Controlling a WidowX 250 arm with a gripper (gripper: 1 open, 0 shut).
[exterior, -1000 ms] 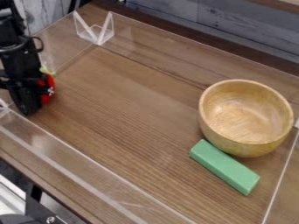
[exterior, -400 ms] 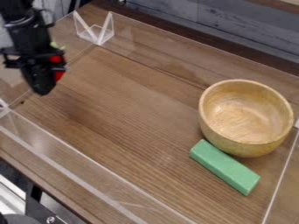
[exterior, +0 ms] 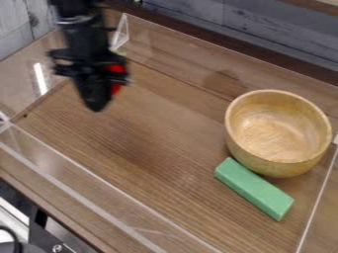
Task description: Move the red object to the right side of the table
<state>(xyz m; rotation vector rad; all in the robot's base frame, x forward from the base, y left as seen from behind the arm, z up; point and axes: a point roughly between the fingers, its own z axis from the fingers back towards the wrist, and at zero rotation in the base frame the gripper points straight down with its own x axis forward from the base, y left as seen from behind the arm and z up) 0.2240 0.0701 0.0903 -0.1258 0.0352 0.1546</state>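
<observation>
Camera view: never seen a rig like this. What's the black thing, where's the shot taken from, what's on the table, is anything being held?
The black thing is a robot arm, and its lower end is the tool, a two-finger clamp pointing straight down. There is only one picture of this moment, taken from a fixed camera looking down at an angle across the table, a brown wood-grain top with low clear plastic walls around it.

On the table, at the right, sit a round wooden bowl, which looks empty, and a flat green rectangular block just in front of it.

The tool is shut on a small red object; only a bit of red shows beside the blurred fingers, and it is lifted off the wood, above the left half of the table.
</observation>
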